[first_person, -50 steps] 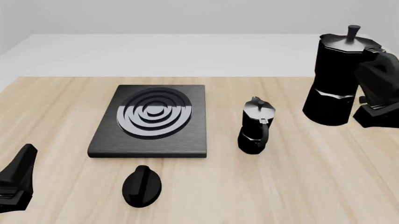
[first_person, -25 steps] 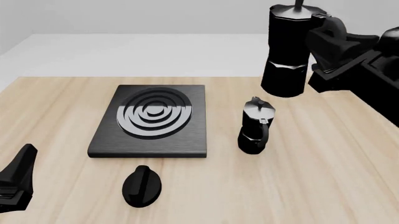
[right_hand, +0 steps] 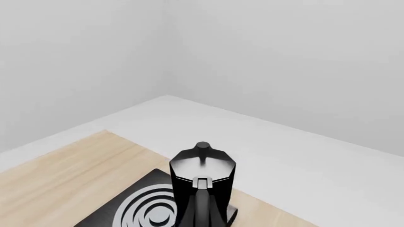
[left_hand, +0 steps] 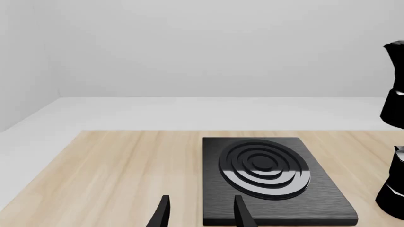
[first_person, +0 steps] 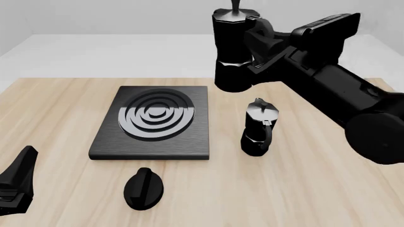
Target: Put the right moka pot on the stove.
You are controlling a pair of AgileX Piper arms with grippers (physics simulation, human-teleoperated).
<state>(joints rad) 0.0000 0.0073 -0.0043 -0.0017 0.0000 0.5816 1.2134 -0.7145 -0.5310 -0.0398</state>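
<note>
My right gripper (first_person: 254, 45) is shut on the handle of the right moka pot (first_person: 232, 52), a black faceted pot with a knobbed lid, held upright in the air beyond the stove's far right corner. The right wrist view shows this pot (right_hand: 202, 187) with the stove (right_hand: 142, 213) below and behind it. The stove (first_person: 151, 120) is a flat black slab with silver rings, left of centre on the table. My left gripper (first_person: 16, 184) is open and empty at the near left; its fingers (left_hand: 161, 213) show before the stove (left_hand: 265, 175).
The second moka pot (first_person: 259, 127) stands on the table just right of the stove, below the held pot. A small black oval knob (first_person: 144, 188) lies in front of the stove. The right arm reaches across from the right.
My right arm has carried the moka pot up and to the left, from the table's far right edge to above the stove's far right corner. The left arm has not moved.
</note>
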